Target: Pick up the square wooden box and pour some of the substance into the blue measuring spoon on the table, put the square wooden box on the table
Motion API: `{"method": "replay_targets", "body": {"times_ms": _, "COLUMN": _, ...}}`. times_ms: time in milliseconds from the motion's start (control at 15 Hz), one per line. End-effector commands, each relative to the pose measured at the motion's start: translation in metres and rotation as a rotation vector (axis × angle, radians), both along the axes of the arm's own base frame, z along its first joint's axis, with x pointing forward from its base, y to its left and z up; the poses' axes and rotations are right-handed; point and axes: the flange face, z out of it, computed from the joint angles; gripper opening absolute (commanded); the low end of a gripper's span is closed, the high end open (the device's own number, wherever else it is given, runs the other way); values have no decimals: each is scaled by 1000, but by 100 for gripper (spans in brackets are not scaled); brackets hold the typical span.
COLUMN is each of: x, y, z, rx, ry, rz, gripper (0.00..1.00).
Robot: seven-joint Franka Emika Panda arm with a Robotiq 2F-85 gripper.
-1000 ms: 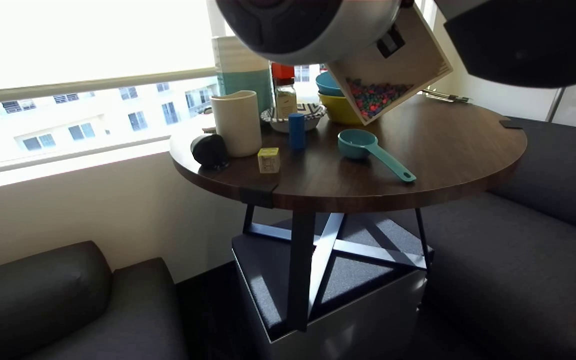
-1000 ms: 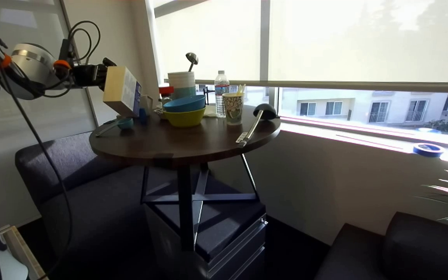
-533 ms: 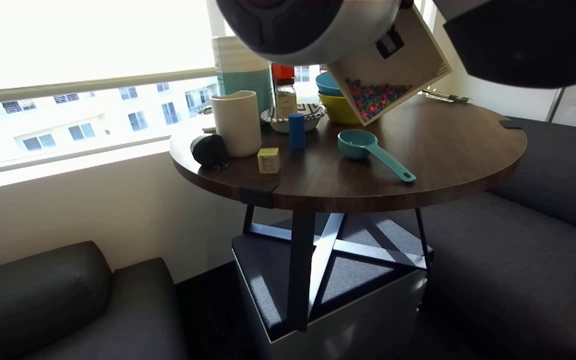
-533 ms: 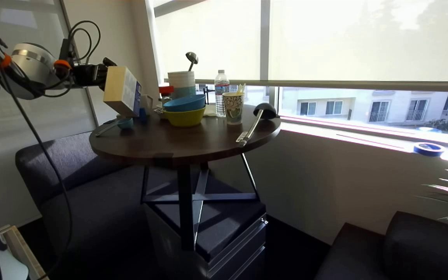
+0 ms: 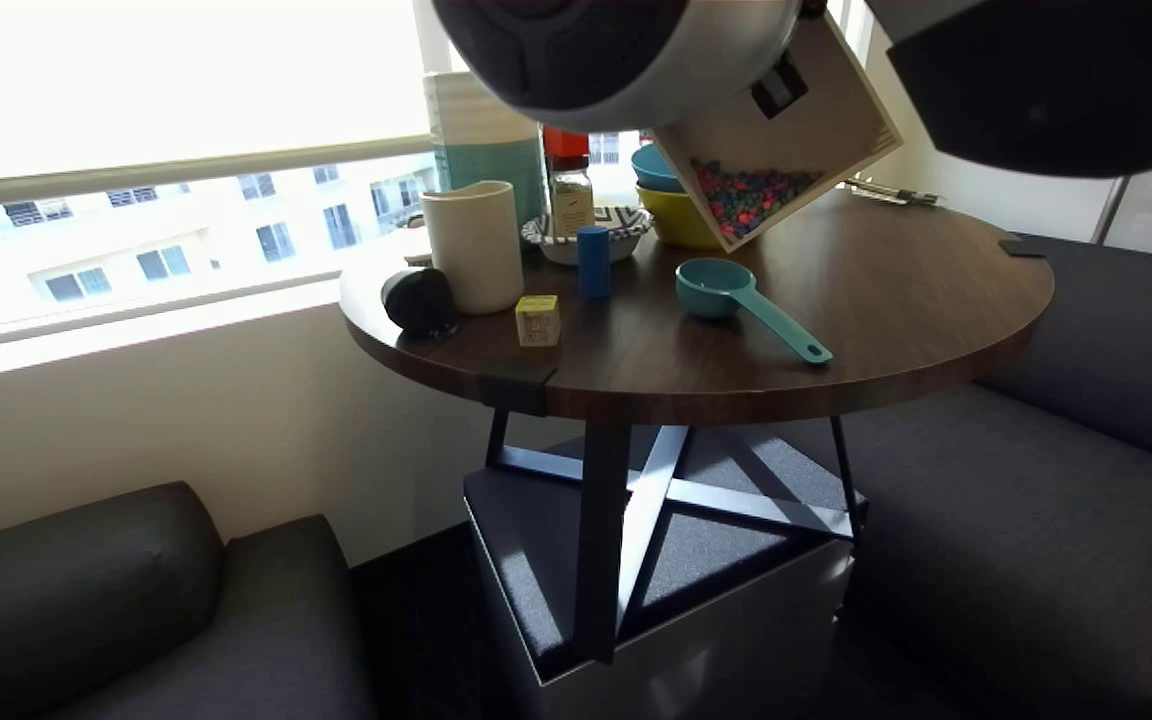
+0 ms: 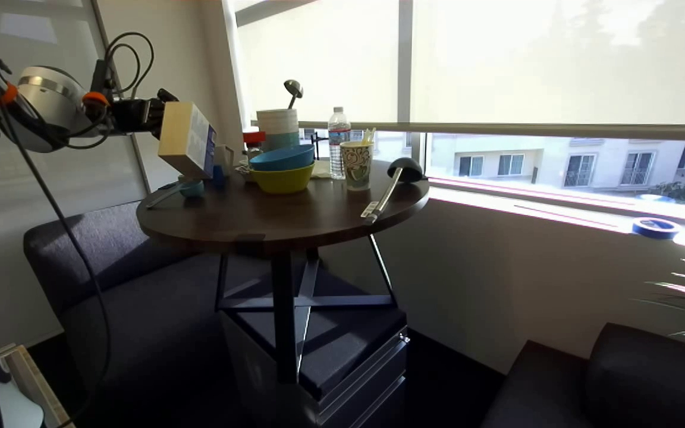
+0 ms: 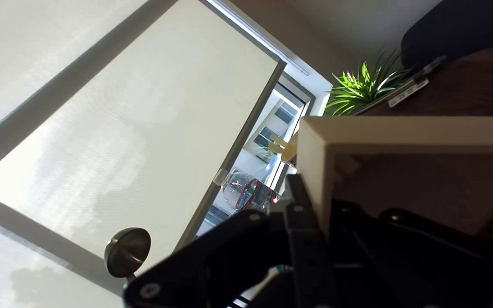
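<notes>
My gripper [image 7: 320, 199] grasps one wall of the square wooden box [image 5: 811, 140], tilted above the table [image 5: 921, 285]. The blue measuring spoon [image 5: 718, 300] lies below, near the box's lowest corner, handle toward the table's edge; on this corner, I judge, the pour depends. In an exterior view coloured pieces [image 5: 748, 200] are seen gathered there; my wrist view shows no spoon.

The box [image 5: 821, 120] is matt wood, the table [image 5: 896, 290] glossier wood; the spoon [image 5: 711, 298] looks smooth plastic, the bottle [image 6: 338, 138] clear plastic, the standing ladle [image 7: 127, 252] polished metal, the printed cup [image 6: 357, 168] paper.
</notes>
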Motion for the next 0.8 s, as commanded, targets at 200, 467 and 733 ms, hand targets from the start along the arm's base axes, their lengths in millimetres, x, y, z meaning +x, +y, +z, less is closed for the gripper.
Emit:
{"method": "replay_targets", "body": {"times_ms": 200, "x": -2, "y": -1, "z": 5, "rx": -27, "ry": -3, "rz": 12, "gripper": 2}}
{"method": "replay_targets", "body": {"times_ms": 467, "x": -1, "y": -3, "z": 1, "rx": -56, "ry": 0, "rz": 9, "gripper": 2}}
{"method": "replay_targets", "body": {"times_ms": 733, "x": -3, "y": 0, "z": 1, "rx": -25, "ry": 6, "rz": 30, "gripper": 2}}
